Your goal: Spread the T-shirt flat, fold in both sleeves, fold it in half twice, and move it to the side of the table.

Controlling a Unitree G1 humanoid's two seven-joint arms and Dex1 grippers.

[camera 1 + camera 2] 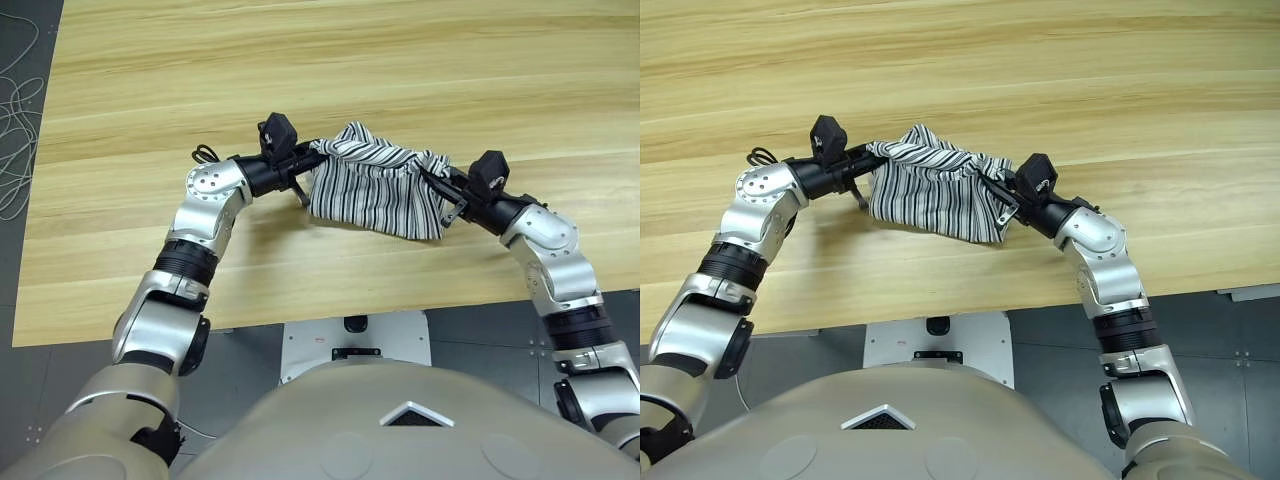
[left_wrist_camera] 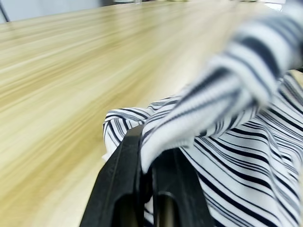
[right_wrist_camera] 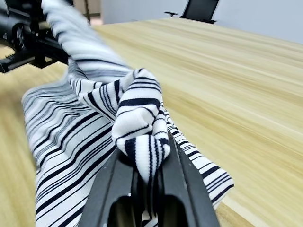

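Left eye view shows the T-shirt (image 1: 372, 192) lying folded on the table, its held edge lifted between the two grippers, over the near part of the table (image 1: 300, 60). The left gripper (image 1: 305, 168) is pinched tight on the cloth at the shirt's left end. The right gripper (image 1: 438, 186) is pinched tight on a wad of cloth at its right end. The shirt's long way runs side to side, from one gripper to the other. Each gripper touches the shirt, so neither is nearer. To finish the fold, the grippers likely need to lay the held edge down and let go.
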